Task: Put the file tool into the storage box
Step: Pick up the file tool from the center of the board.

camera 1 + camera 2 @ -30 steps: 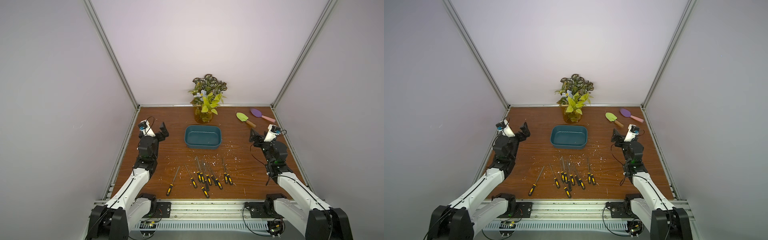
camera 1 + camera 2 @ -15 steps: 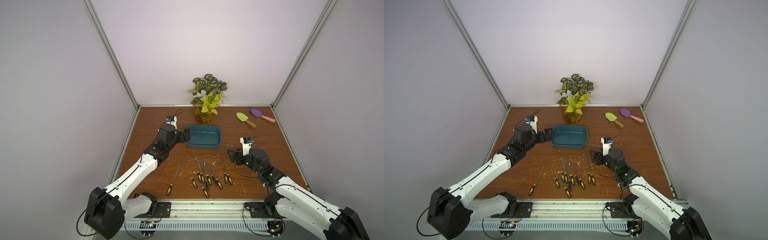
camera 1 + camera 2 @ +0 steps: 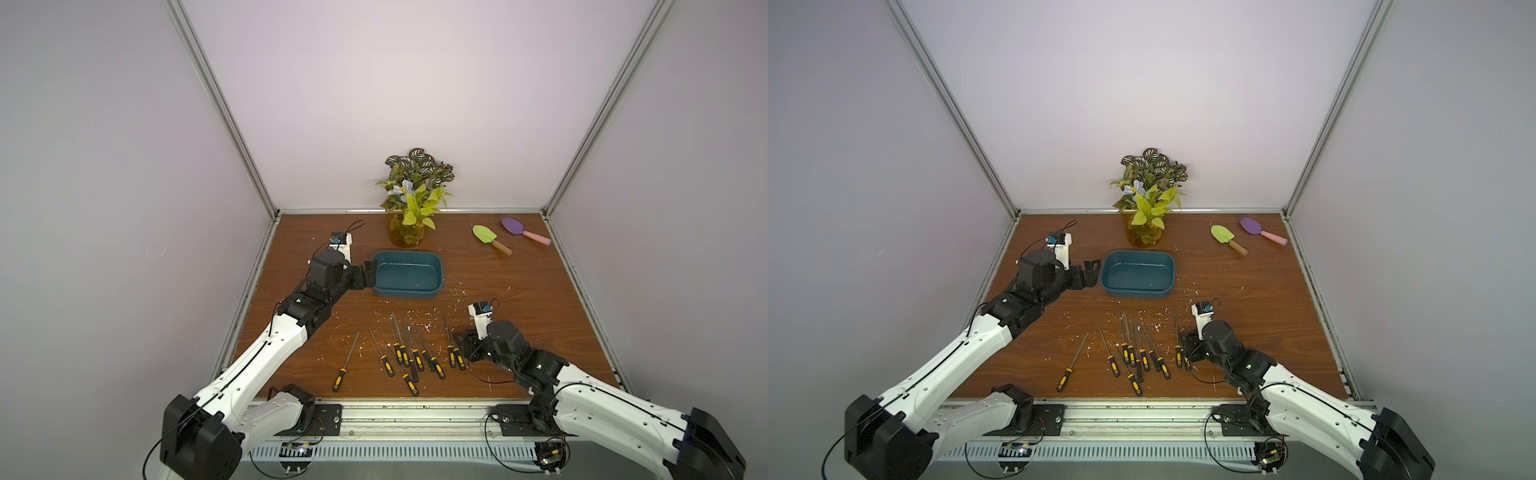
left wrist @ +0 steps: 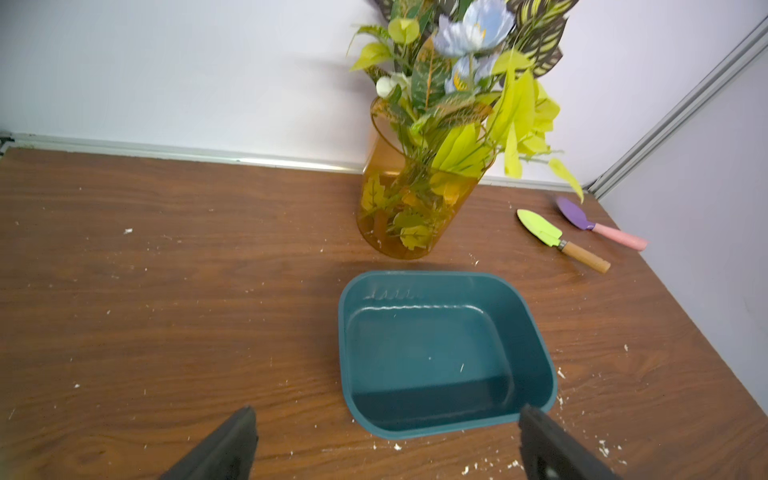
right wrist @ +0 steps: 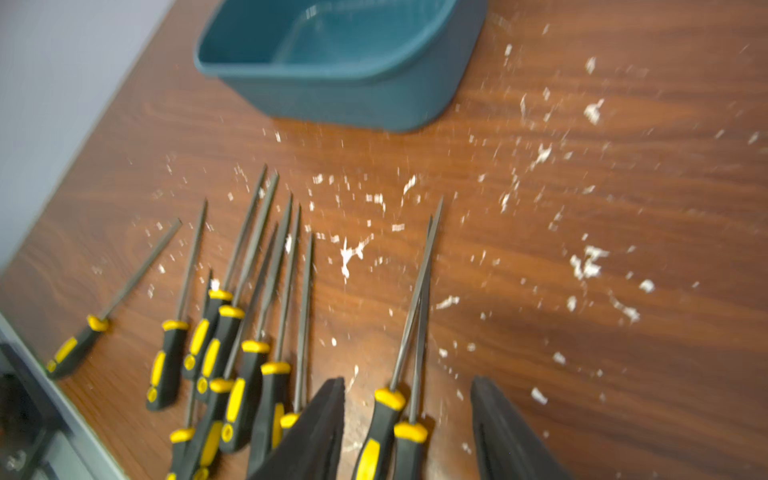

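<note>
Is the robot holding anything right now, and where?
Nothing yet. The right gripper straddles two file handles, jaws open; the left gripper is empty.

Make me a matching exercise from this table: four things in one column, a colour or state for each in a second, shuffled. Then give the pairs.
Things
1. box
2. vase
3. green trowel
4. files

Colour or state
A. wooden handle
B. yellow-and-black handles, lying on the table
C. teal, no tools inside
D. amber, holds leaves and flowers

Pairs: 1-C, 2-D, 3-A, 4-B
</note>
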`<state>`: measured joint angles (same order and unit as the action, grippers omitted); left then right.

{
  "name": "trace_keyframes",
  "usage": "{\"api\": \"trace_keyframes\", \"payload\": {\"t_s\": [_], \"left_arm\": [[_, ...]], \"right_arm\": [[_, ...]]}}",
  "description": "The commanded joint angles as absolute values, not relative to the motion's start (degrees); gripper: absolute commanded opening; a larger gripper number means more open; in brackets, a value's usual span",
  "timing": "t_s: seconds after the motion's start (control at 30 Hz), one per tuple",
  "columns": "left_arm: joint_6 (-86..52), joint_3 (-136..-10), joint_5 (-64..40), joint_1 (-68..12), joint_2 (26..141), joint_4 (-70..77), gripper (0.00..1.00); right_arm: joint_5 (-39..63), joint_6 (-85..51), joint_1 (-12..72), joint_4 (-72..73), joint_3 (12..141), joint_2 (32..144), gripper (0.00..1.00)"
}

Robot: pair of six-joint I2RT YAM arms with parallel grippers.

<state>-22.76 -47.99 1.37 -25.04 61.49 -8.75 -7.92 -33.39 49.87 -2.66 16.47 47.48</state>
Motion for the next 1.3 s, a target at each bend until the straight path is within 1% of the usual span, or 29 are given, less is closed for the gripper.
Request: {"api": "trace_keyframes", "payload": {"t_s": [0.0, 0.13, 0.27, 0.3, 0.37, 0.4, 0.6, 0.77, 0.97, 1.07, 1.2, 1.27], "left_arm": [[-22.5, -47.6, 1.7, -24.7, 60.2, -10.1, 1.0], [-20.7, -46.6, 2.7, -24.7, 57.8, -11.1, 0.99], [-18.9, -45.8, 5.4, -24.7, 56.3, -11.1, 1.0], [-18.9, -45.8, 5.6, -24.7, 56.3, -11.0, 0.99], [-18.9, -45.9, 4.8, -24.7, 56.7, -10.8, 1.0], [-18.9, -46.0, 4.4, -24.7, 56.9, -10.7, 0.99], [-18.6, -46.7, 3.9, -24.7, 58.4, -11.7, 0.99], [-18.7, -46.4, 3.3, -24.7, 57.5, -11.3, 1.0], [-18.4, -46.3, 3.2, -24.7, 57.2, -11.0, 1.0], [-18.3, -46.4, 3.4, -24.7, 57.6, -11.2, 1.0], [-18.2, -46.3, 4.6, -24.7, 57.7, -11.6, 1.0], [-18.2, -46.5, 4.7, -24.7, 57.5, -11.8, 1.0]], "right_arm": [[-13.8, -36.8, 54.4, -4.0, 16.9, 50.0, 0.52], [-18.6, -38.6, 59.2, -4.1, 16.6, 53.1, 0.48], [-20.5, -39.2, 60.6, -5.3, 17.0, 56.0, 0.41], [-20.9, -39.3, 60.8, -5.5, 17.0, 56.3, 0.41], [-21.5, -39.2, 61.0, -5.5, 16.8, 56.5, 0.35], [-21.8, -39.1, 61.2, -5.6, 16.9, 56.4, 0.34], [-22.6, -39.2, 62.2, -7.8, 18.3, 57.3, 0.33], [-22.6, -39.4, 62.7, -8.4, 18.5, 58.6, 0.33], [-21.4, -39.9, 63.5, -7.2, 19.5, 63.8, 0.35], [-21.2, -39.9, 63.6, -6.8, 20.1, 65.7, 0.31], [-21.4, -40.1, 64.2, -6.9, 19.8, 65.6, 0.18], [-22.0, -40.1, 64.3, -7.0, 19.4, 64.7, 0.14]]}}
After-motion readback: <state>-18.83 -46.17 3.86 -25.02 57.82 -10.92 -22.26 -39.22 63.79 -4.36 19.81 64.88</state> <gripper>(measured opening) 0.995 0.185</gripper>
